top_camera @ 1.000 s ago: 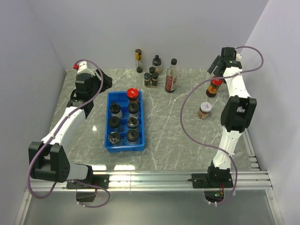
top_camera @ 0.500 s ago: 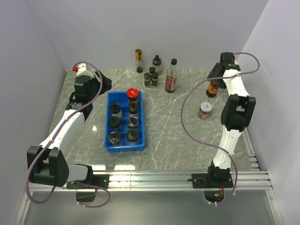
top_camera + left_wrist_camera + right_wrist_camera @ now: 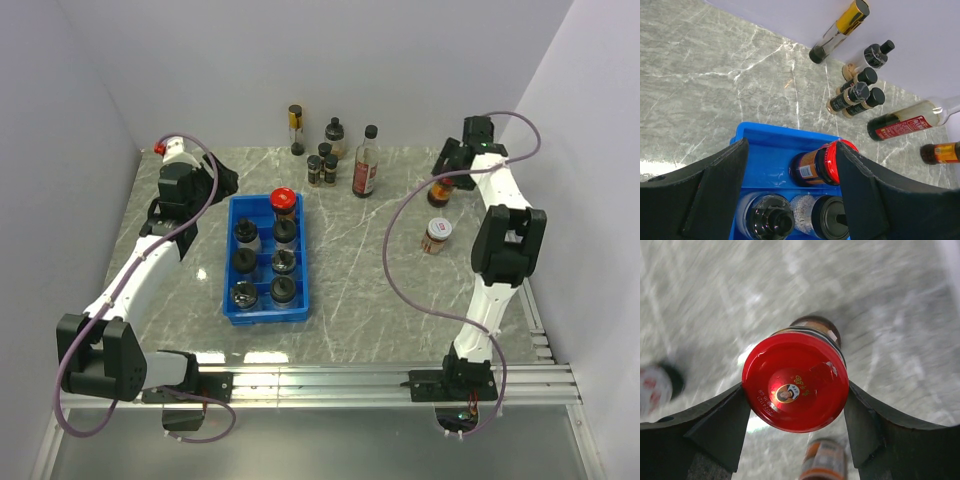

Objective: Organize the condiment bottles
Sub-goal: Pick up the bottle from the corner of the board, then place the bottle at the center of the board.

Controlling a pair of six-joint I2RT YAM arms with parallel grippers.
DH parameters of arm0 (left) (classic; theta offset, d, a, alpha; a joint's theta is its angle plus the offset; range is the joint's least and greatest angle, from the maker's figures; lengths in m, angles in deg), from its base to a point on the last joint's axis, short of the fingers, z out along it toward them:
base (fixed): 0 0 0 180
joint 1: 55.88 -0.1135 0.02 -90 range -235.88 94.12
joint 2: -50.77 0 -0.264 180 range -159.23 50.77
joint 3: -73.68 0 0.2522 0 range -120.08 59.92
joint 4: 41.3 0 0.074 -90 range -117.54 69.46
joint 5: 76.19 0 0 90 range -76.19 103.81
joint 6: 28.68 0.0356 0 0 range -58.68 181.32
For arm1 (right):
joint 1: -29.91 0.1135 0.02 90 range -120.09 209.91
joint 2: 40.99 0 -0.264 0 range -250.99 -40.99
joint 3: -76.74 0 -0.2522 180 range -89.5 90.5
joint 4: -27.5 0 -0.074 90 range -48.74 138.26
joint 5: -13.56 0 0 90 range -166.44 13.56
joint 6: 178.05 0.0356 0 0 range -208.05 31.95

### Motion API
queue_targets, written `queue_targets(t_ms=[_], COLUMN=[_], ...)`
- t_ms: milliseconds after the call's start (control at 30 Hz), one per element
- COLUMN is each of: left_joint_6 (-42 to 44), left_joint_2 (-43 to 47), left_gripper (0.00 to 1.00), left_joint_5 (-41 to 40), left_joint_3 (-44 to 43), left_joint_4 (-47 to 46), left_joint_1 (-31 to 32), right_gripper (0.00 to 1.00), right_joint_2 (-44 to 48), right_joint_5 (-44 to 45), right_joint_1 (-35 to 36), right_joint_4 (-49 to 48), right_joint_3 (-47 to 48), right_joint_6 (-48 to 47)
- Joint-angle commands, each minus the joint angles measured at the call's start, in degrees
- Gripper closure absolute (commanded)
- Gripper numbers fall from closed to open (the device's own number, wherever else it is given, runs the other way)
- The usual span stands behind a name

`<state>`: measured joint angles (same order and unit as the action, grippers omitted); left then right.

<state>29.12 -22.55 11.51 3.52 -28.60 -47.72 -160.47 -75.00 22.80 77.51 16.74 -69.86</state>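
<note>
My right gripper [image 3: 795, 390] is shut on the red cap of a dark jar [image 3: 796, 381] and holds it over the table at the far right [image 3: 440, 190]. My left gripper [image 3: 790, 150] is open and empty, hovering over the back end of the blue tray [image 3: 228, 262]. The tray holds a red-capped jar [image 3: 283, 200], which also shows in the left wrist view [image 3: 822, 162], and several black-capped jars [image 3: 283, 262]. A tall thin bottle [image 3: 296, 130], small black-capped jars [image 3: 322, 168] and a tall sauce bottle [image 3: 366, 163] stand at the back.
A short jar with a red and white label [image 3: 437, 235] stands alone on the marble at the right, near my right arm. The back wall is close behind the bottle group. A blurred orange-labelled shape [image 3: 822, 460] shows below the held cap.
My right gripper has carried the red-capped jar leftward, away from the right wall. My left gripper has barely moved.
</note>
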Motion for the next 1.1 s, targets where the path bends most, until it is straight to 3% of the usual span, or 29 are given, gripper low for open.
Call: queue_targets(t_ms=[0,267,500,667,800,1000,1067], left_joint_6=[0.30,0.30,1.88,4.34,8.55,16.03,18.05], left_joint_2=[0.64,-1.74,-3.23,-4.72,-6.83,-15.53,-16.76], left_gripper=[0.24,0.25,0.25,0.25,0.24,0.22,0.20], left_joint_5=[0.55,1.60,3.97,6.17,14.59,30.14,31.65], left_joint_3=[-1.25,-3.36,-5.73,-8.19,-11.44,-20.57,-21.29], left_joint_4=[-1.31,-1.58,-1.93,-1.58,-1.31,8.79,9.41], left_joint_1=[-0.17,-0.17,-0.17,-0.17,0.01,1.06,2.55], right_gripper=[1.00,1.00,1.00,1.00,1.00,1.00,0.99], right_joint_2=[7.77,13.47,22.44,25.35,23.95,21.40,20.61], right_joint_5=[-7.23,-8.20,-8.28,-7.59,-6.27,-2.75,-1.26], right_joint_1=[5.35,13.96,21.51,27.41,30.84,34.36,35.06], right_joint_4=[-3.38,-4.43,-6.71,-9.00,-9.44,-9.53,-9.53], right_joint_3=[-1.20,-6.21,-18.93,-23.09,-22.65,-20.20,-19.75], right_joint_6=[-3.95,-4.92,-4.66,-3.69,-2.82,-3.69,-4.22])
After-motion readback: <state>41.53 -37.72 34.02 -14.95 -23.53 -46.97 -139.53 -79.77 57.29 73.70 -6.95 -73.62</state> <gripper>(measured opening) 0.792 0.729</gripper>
